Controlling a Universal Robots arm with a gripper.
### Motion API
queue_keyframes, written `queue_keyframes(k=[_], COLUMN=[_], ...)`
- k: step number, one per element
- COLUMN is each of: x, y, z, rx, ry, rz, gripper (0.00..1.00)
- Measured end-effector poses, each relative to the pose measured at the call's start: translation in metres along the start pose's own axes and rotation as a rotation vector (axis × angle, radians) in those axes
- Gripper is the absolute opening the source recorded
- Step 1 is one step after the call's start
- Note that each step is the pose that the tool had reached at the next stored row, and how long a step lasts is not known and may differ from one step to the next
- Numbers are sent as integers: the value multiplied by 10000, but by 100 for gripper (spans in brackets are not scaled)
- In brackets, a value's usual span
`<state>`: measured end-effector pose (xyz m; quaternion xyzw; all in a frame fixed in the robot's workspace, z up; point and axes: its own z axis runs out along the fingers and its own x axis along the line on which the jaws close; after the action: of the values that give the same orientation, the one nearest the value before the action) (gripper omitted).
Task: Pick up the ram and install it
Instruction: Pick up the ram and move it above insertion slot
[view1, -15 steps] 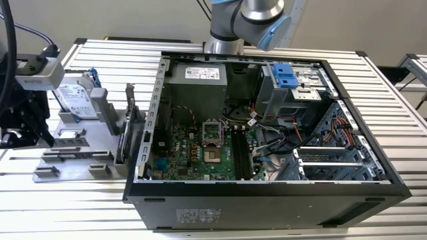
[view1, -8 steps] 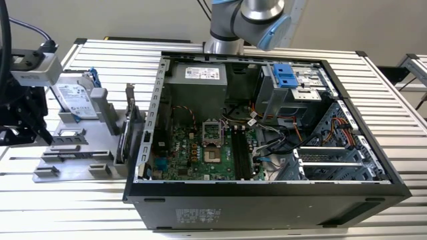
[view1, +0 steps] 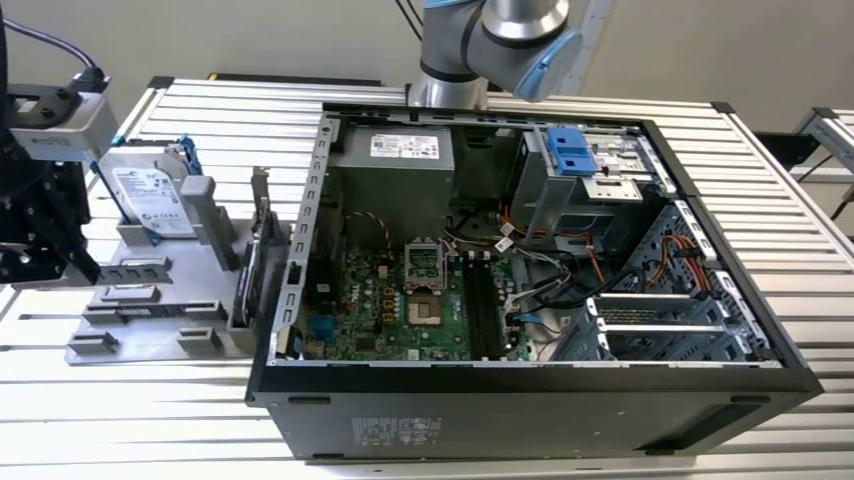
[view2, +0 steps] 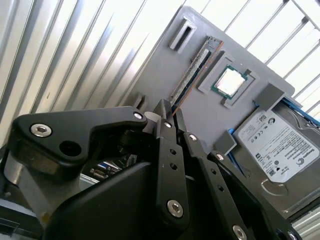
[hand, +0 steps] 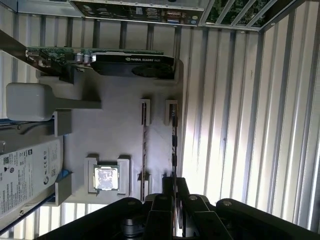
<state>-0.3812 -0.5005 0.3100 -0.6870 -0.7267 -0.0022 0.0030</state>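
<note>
Ribbed white table (view1: 200, 110), grey holder tray (hand: 110, 130), hand (hand: 175, 183) pinching end of ram (hand: 174, 142), open computer case (view1: 534, 405) beside

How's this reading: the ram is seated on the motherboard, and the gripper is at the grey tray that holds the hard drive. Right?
Not quite. The ram is not on the motherboard; it is held in the gripper above the grey tray, as the second wrist view shows. The gripper is at that tray, which holds the hard drive.
</note>
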Motion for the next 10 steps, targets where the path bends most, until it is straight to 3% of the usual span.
queue_keyframes(k=[10], x=[1], y=[-1], z=[-121], rx=[1], ry=[-2], rz=[0], gripper=[0])
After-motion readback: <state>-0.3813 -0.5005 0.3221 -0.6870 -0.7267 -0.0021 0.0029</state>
